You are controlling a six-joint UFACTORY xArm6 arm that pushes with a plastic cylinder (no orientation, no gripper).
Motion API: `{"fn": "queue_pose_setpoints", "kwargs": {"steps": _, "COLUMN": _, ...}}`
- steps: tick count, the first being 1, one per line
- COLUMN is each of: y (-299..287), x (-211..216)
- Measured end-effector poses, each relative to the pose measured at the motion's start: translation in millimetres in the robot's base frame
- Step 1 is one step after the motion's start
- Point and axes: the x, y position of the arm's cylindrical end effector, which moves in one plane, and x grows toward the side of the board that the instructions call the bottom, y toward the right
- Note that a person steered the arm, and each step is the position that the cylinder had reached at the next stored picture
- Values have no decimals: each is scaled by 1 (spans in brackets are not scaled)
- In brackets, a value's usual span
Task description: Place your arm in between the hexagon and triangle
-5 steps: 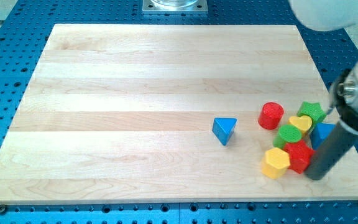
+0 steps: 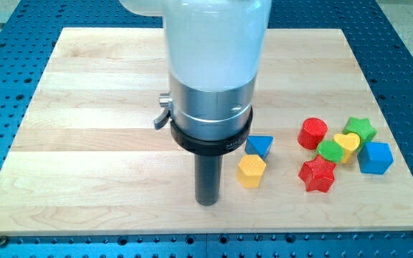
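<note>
While my tip (image 2: 207,202) rests on the wooden board (image 2: 92,143), it sits at eight o'clock of the yellow hexagon (image 2: 251,170), just beside it. At the hexagon's one o'clock the blue triangle (image 2: 261,145) touches it, partly hidden by the arm (image 2: 214,72). No jaws exist here.

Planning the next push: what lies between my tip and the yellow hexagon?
Nothing: in the camera view only bare board separates my tip from the yellow hexagon to its right.

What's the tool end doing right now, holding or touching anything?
No claw on this arm: it ends in a rod. My tip holds nothing; it stands on the board left of the yellow hexagon, apart from it, not between it and the blue triangle.
</note>
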Motion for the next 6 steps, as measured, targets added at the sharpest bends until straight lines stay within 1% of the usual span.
{"fn": "queue_pose_setpoints", "kwargs": {"steps": 1, "y": 2, "x": 33}}
{"fn": "queue_pose_setpoints", "kwargs": {"steps": 2, "y": 16, "x": 32}}
{"fn": "queue_pose_setpoints", "kwargs": {"steps": 3, "y": 63, "x": 13}}
{"fn": "queue_pose_setpoints", "kwargs": {"steps": 4, "y": 80, "x": -7}}
{"fn": "queue_pose_setpoints", "kwargs": {"steps": 5, "y": 77, "x": -21}}
{"fn": "queue_pose_setpoints", "kwargs": {"steps": 6, "y": 77, "x": -72}}
